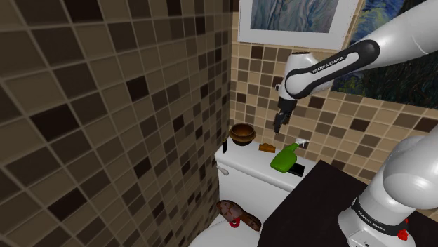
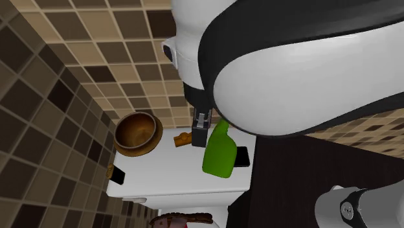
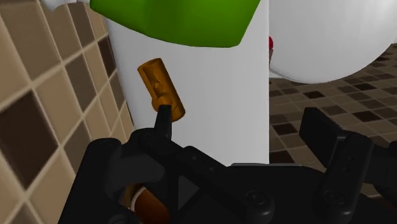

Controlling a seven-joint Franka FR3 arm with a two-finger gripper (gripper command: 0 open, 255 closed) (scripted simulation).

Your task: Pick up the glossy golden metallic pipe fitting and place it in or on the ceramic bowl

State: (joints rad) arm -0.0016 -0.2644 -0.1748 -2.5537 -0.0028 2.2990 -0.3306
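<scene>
**Fitting (image 1: pixel 267 147) lies outside bowl (image 1: pixel 243 132) on toilet tank lid (image 1: pixel 242 167)**

The brown bowl stands upright toward the end of the white lid at the shoulder view's left. Its hollow faces the camera and is streaked brown throughout. The fitting rests on its side near the bowl, apart from it, on the bare lid. It is a short orange-gold tube with a faint sheen and a small recess in its flank. A green bottle (image 2: pixel 219 154) lies on its side beyond the fitting, with a flat black object (image 2: pixel 241 157) against its base. The gripper (image 2: pixel 200 139) hangs over the lid between fitting and bottle, its two fingers standing apart and the fitting outside them. In the wrist view one fingertip lines up with the fitting's near end, while the shoulder view shows the gripper above the lid.
</scene>
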